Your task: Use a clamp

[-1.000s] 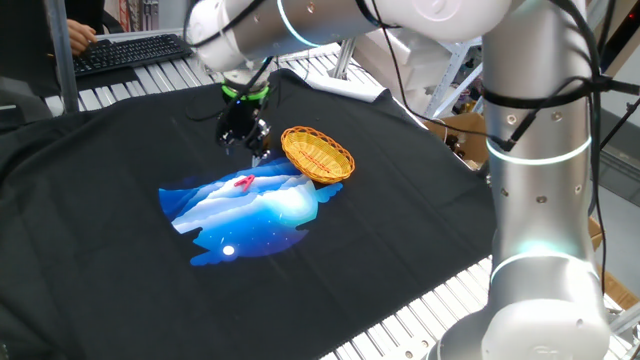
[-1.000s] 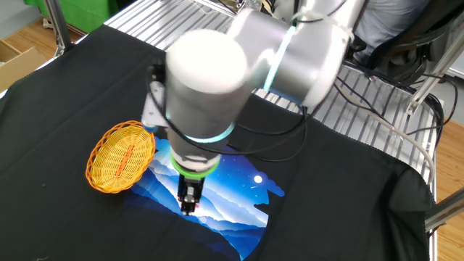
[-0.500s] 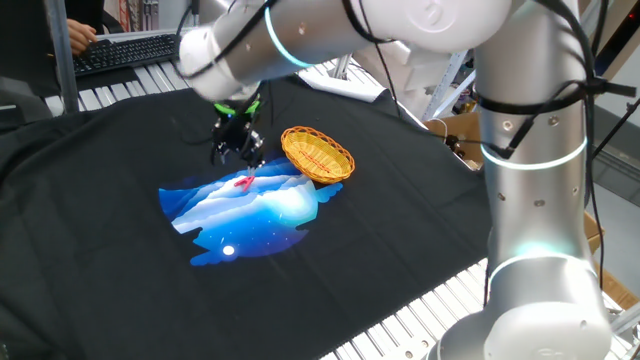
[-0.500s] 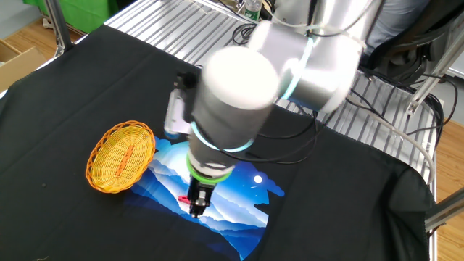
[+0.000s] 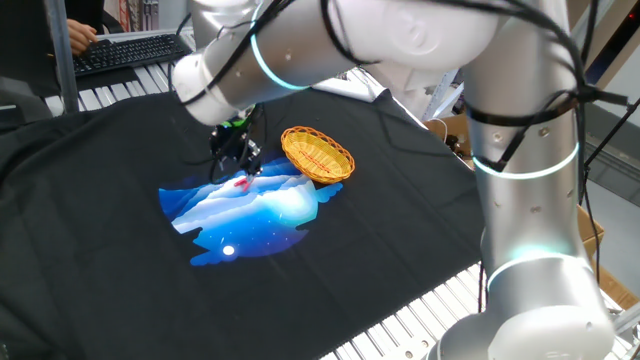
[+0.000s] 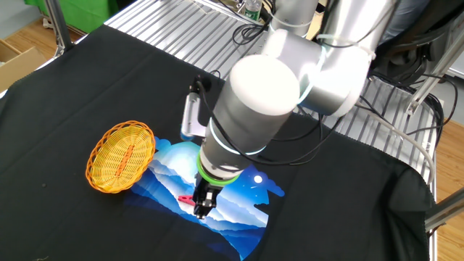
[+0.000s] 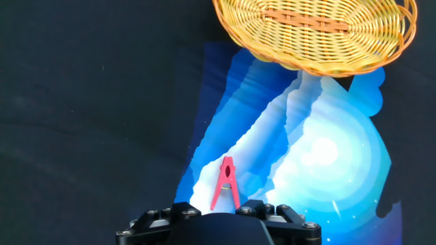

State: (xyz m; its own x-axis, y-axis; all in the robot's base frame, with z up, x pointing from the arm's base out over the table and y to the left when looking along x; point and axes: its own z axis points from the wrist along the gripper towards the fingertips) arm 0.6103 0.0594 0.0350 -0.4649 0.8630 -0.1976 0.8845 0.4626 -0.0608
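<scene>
Clamp first: that little red-pink peg lies flat on the pale part of the blue print, pointed end aimed up toward the basket, its splayed legs running down under the gripper body at the bottom edge of the hand view. The claw sits right above those legs, low over the cloth. Are its fingers spread or pressed together? I cannot tell; the hand view shows only the black housing, and in both fixed views the tips are too small and dark to read. In the other fixed view the gripper hangs with the clamp poking out just beside it on the basket side, touching or nearly so.

Moving outward: the print sits near the middle of the black cloth, and the woven yellow basket rests at the print's far edge, its rim overlapping the blue. The clamp is near that basket but clearly outside it.

How will it handle? I'd judge it light, stiff plastic with a spring, apt to skid on the fabric or twist if pinched off-centre. The hold to go for looks like the two rear legs, squeezed together across their outer faces so the nose opens.
</scene>
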